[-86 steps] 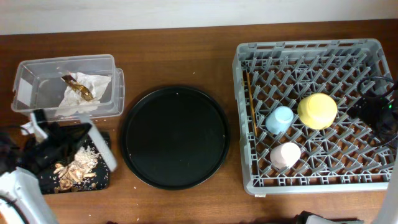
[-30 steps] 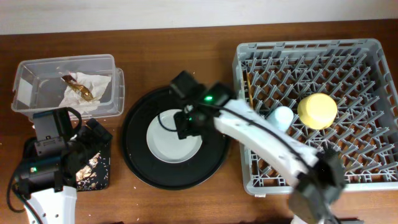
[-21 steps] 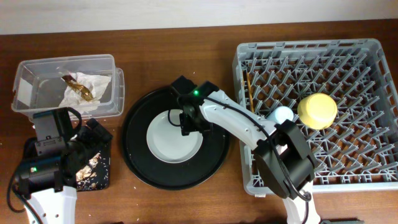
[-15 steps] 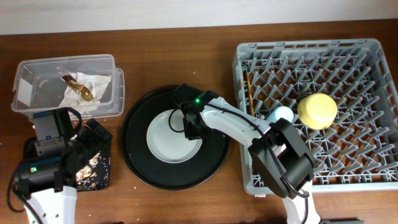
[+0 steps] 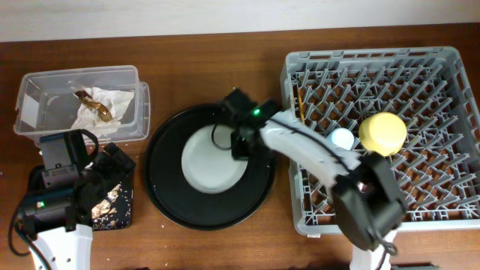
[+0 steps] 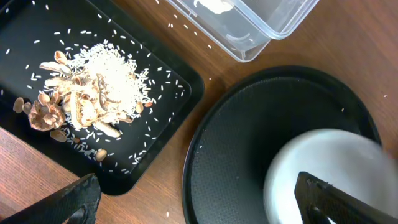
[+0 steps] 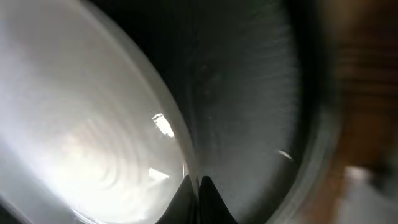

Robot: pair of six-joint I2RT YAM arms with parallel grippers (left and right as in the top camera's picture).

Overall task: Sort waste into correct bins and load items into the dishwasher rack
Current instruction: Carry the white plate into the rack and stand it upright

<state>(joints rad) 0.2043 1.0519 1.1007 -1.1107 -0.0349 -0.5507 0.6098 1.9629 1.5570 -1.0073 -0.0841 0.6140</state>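
The grey-white plate (image 5: 210, 161) lies in the round black tray (image 5: 161, 191). My right gripper (image 5: 241, 142) is shut on its right rim; in the right wrist view the fingertips (image 7: 194, 186) pinch the edge of the plate (image 7: 87, 124). The dishwasher rack (image 5: 289, 187) holds the yellow bowl (image 5: 382, 133), the light-blue cup (image 5: 343, 139) and the chopsticks (image 5: 300, 105); the pink cup is hidden under my right arm. The napkin (image 5: 101, 105) lies in the clear tub (image 5: 45, 82). Food scraps (image 6: 87, 93) lie on the flat black tray (image 6: 165, 140). My left gripper (image 6: 205, 202) hangs open above the tray's edge, holding nothing.
Loose rice grains dot the flat black tray and the wood around it. The round tray (image 6: 236, 155) sits between the tub (image 6: 261, 31) and the rack, close to both. My right arm reaches across the rack's front left part.
The right gripper has closed on the plate's rim, and the plate has shifted slightly right and back with it. The left arm has not moved.
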